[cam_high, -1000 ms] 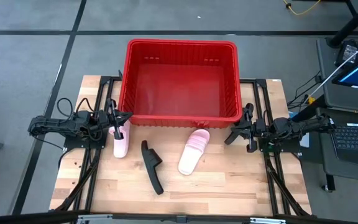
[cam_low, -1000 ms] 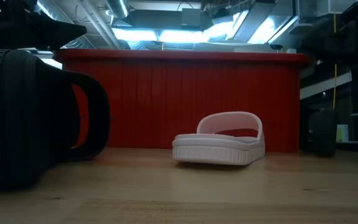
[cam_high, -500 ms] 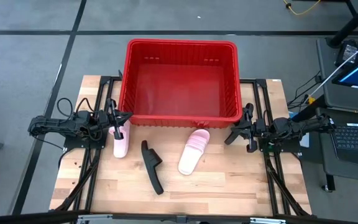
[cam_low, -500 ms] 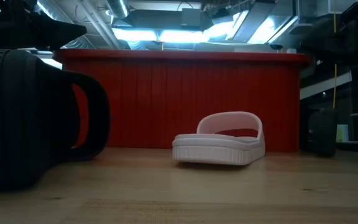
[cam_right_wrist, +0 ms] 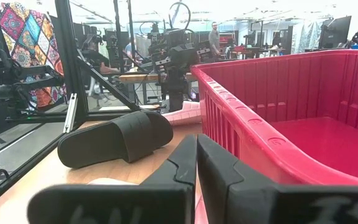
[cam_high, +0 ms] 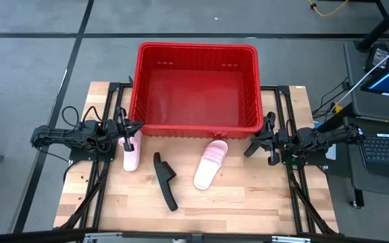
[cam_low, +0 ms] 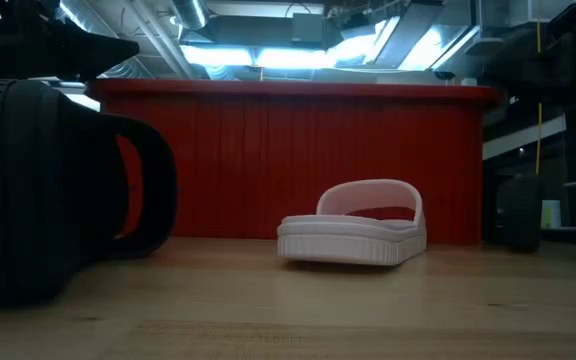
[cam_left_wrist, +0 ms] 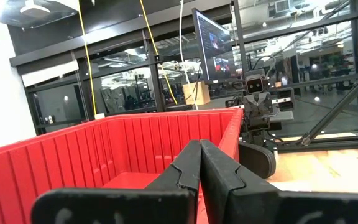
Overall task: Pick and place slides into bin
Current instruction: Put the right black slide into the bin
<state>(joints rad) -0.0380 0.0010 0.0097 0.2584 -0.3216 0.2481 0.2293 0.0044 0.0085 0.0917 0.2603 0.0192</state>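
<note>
The left gripper [cam_high: 132, 126] rests at the left table edge with its fingers pressed together, holding nothing; the bin [cam_high: 198, 52] stands just beyond its tips, its near-left corner beside them, and in the left wrist view the closed fingers [cam_left_wrist: 199, 163] cover part of the red wall [cam_left_wrist: 92, 155]; a pale pink slide [cam_high: 132, 154] lies on the table just beside this gripper, partly under the arm in the high view, so its strap cannot be made out.

The right gripper [cam_high: 254, 144] sits at the right table edge, fingers likewise closed on nothing; the bin's near-right corner is just beside it; a second pink slide [cam_high: 210, 164] lies near its tips, towards the table's middle; a black slide [cam_high: 165, 179] lies farther off, between the two grippers, tipped on its side.

In the low view the black slide [cam_low: 53, 190] is cut off at the left edge; only two slides show.
</note>
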